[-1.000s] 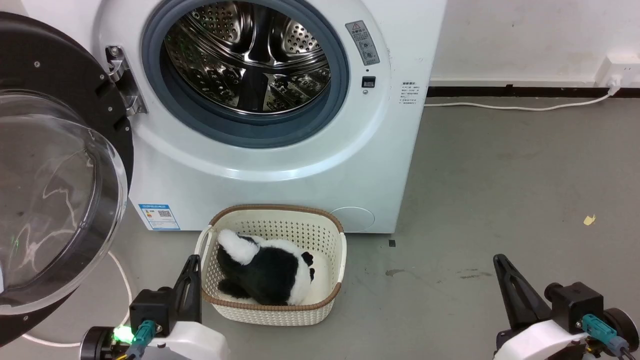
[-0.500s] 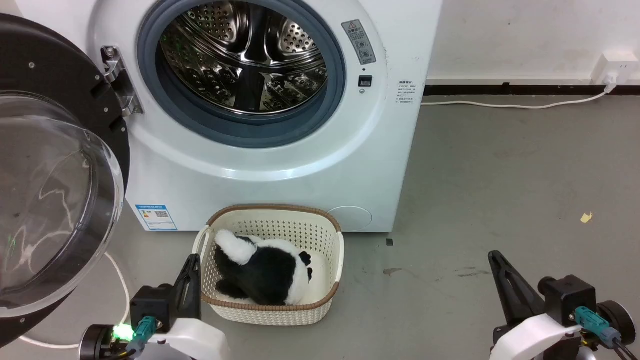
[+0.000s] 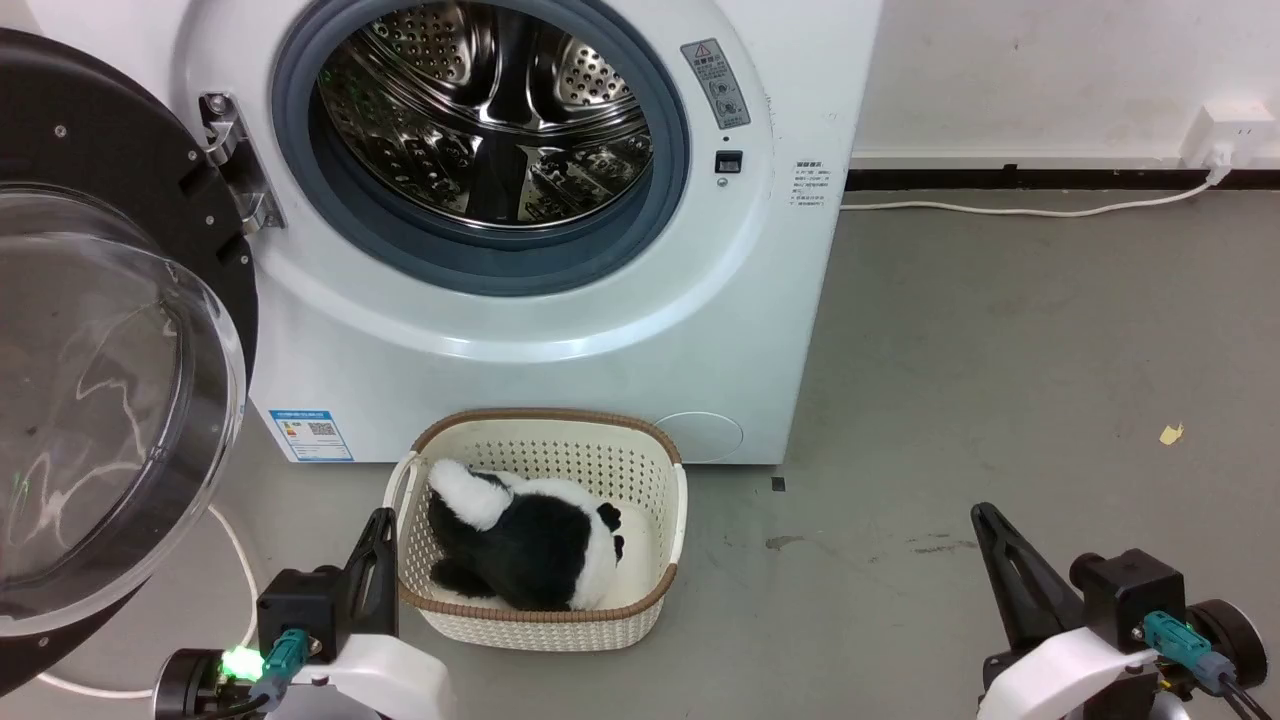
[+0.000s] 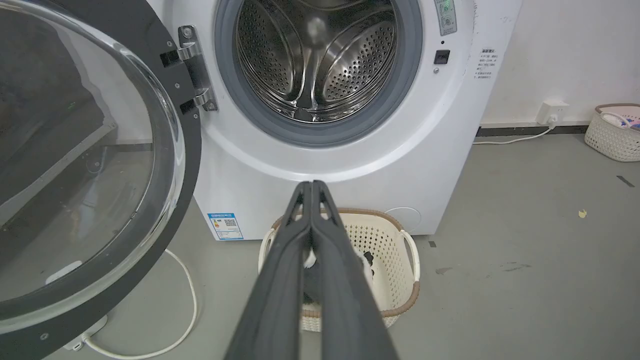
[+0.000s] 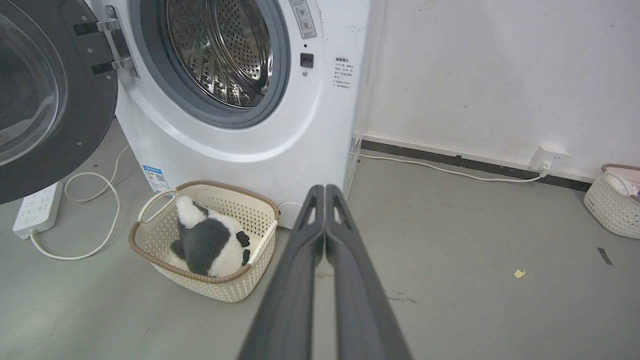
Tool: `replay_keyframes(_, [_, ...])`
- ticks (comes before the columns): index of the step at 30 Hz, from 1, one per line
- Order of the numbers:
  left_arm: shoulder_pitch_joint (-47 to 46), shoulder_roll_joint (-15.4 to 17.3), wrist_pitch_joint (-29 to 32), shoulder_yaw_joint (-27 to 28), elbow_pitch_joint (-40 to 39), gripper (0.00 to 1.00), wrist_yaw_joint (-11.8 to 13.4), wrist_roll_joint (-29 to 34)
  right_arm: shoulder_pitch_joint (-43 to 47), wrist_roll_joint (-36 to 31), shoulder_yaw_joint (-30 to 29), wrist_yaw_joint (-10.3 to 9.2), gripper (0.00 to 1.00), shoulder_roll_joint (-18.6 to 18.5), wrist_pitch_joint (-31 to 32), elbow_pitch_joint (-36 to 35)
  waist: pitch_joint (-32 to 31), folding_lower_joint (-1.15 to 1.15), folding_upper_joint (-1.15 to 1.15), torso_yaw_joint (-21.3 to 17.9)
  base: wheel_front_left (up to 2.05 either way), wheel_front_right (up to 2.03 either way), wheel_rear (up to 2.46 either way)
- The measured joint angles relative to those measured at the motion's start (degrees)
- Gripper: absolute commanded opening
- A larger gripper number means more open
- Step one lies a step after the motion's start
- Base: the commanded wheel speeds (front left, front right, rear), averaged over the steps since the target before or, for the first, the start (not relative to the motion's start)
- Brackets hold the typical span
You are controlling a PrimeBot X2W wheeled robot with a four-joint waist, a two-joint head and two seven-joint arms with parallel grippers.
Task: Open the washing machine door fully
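On the left, the washing machine door (image 3: pixel 110 350) stands swung wide, well clear of the washing machine (image 3: pixel 560 330), so opening looks nearly done. Your left tool (image 3: pixel 382 520) and right tool (image 3: pixel 985 515) are each pressed together, empty; any last push on the door goes leftward.

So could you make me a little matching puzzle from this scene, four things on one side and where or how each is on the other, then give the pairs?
Things:
1. black-rimmed round glass washing machine door
2. black and white plush toy
3. white power strip
4. perforated shiny steel drum

Place or state:
A. lying in the cream plastic basket
B. no laundry visible inside
C. swung wide open, left of the drum mouth
D. flat on the grey floor near the open door

Pairs: 1-C, 2-A, 3-D, 4-B.
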Motion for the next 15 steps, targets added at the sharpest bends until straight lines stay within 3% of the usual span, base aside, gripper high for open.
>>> replay_keyframes(15, [-0.01,-0.01,0.0,0.05,0.0,0.0,0.0,0.0,0.0,0.0,0.01,0.0,0.0,0.0,0.0,0.0,0.0,0.0,0.0,0.0,0.0,0.0,0.0])
